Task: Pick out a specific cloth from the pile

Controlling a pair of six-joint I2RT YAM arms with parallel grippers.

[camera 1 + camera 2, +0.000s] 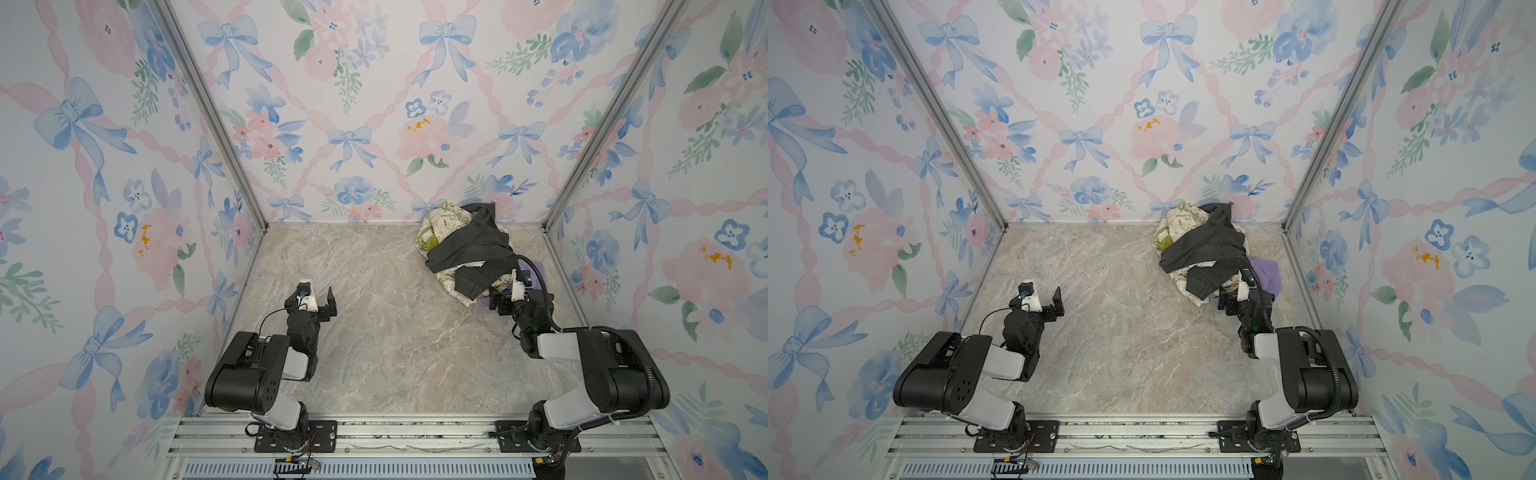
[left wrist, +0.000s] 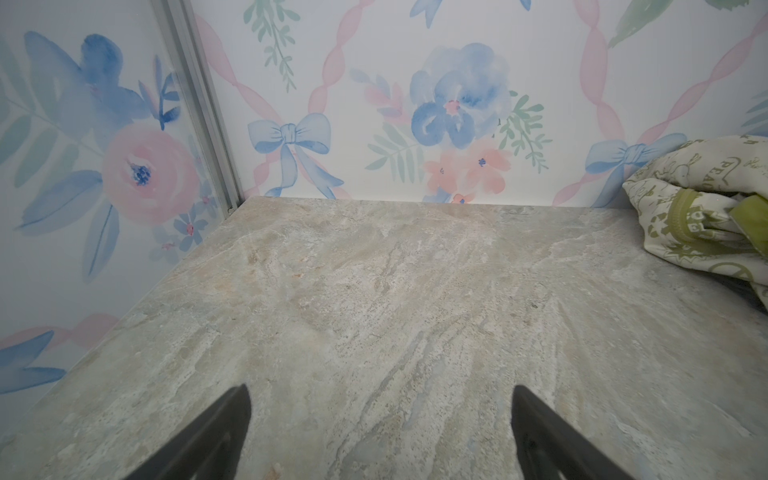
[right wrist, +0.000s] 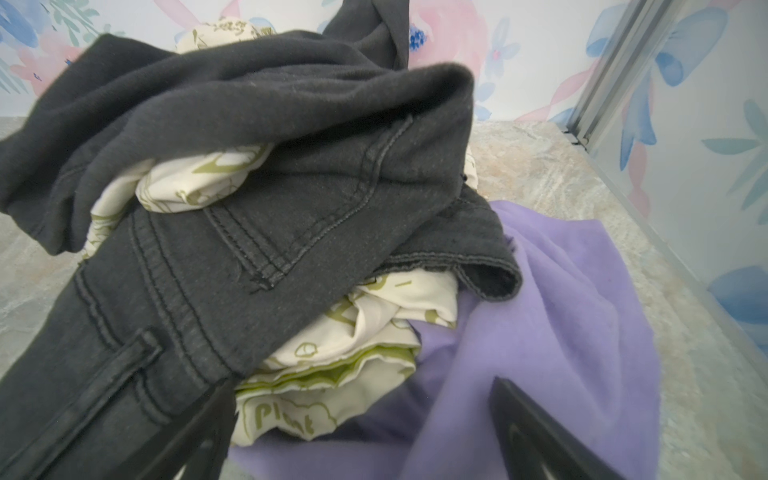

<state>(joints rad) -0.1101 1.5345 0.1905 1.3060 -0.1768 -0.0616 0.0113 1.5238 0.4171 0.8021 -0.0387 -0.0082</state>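
Purple cloth (image 3: 561, 332) at the near right foot of the pile (image 1: 465, 249), on the far right part of the tabletop (image 1: 374, 340), spread low and partly tucked under the other fabrics. Nearest, right gripper (image 3: 361, 395) at that near edge, jaws spread wide, gripping nothing; one finger over the purple fabric, the other beside the dark grey folds; contact with the fabric impossible to tell. About level with it on the left, left gripper (image 1: 319, 291), also wide and empty, above bare tabletop, well apart from the pile. Farther back, cream cloth (image 3: 345, 357) with green print, bunched, lying over the purple cloth's left edge. On top, dark grey cloth (image 3: 270, 104) with stitched seams, draped across the cream one. Farthest, a cream fold and a dark grey end up against the floral back wall (image 1: 353, 104).
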